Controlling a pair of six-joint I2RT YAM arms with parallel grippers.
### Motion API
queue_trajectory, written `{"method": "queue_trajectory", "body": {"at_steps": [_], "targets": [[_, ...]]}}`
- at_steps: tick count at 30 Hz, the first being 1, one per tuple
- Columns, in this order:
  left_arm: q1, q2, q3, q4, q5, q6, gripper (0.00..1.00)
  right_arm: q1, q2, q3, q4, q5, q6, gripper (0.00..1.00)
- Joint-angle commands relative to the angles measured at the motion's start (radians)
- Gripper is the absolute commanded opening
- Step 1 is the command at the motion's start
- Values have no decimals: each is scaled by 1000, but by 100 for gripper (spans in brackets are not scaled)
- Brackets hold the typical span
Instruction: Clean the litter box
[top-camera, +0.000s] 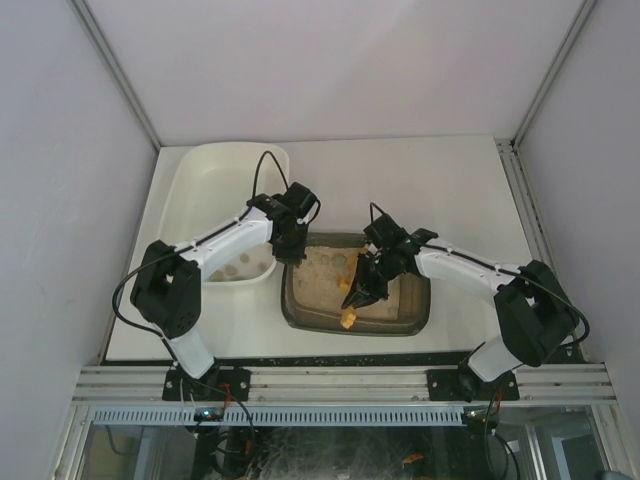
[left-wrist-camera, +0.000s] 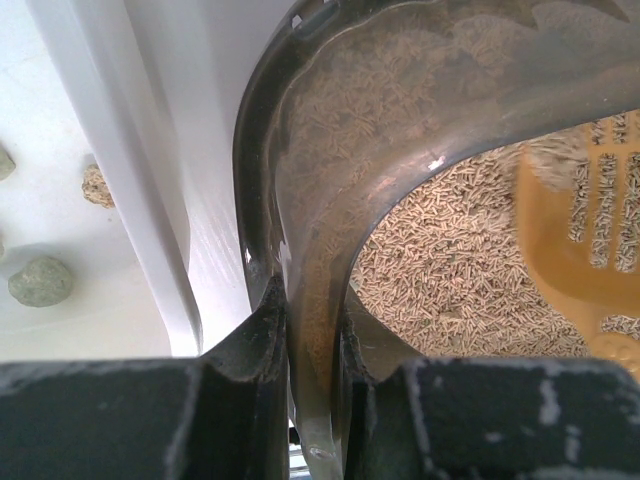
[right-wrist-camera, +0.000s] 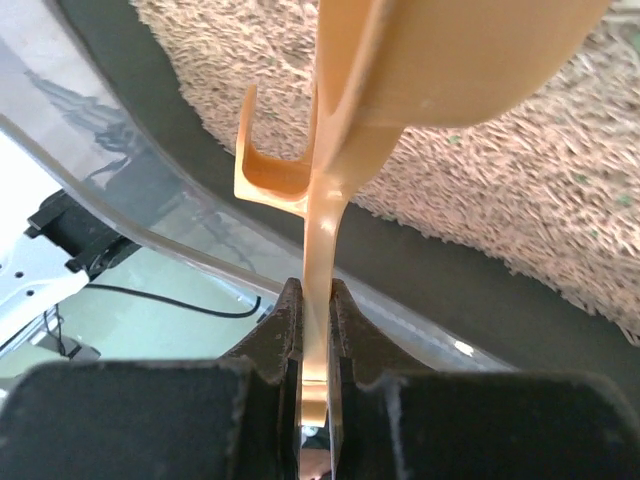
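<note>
left gripper (left-wrist-camera: 308, 302) pinches litter box (left-wrist-camera: 330, 110) rim

Right gripper (right-wrist-camera: 316, 300), black fingers (right-wrist-camera: 272, 348) pinched on the thin handle of an orange plastic litter scoop (right-wrist-camera: 440, 60), scoop bowl above beige pellet litter (right-wrist-camera: 540, 190), dark olive-brown plastic litter box (right-wrist-camera: 420, 270) wall crossing diagonally beneath
</note>
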Motion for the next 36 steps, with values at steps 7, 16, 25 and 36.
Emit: {"method": "queue_trajectory", "body": {"at_steps": [7,16,25,36], "targets": [[-7,-138,10,97,220,-49,0,57,113,-7,188,115,-48,0],[-8,-146,11,97,218,-49,0,84,190,-60,420,9,-4,0],[-8,-143,15,98,221,-51,0,79,268,-62,618,-75,0,0],[-8,-133,34,89,223,-44,1,91,295,-144,922,-132,-65,0]]}}
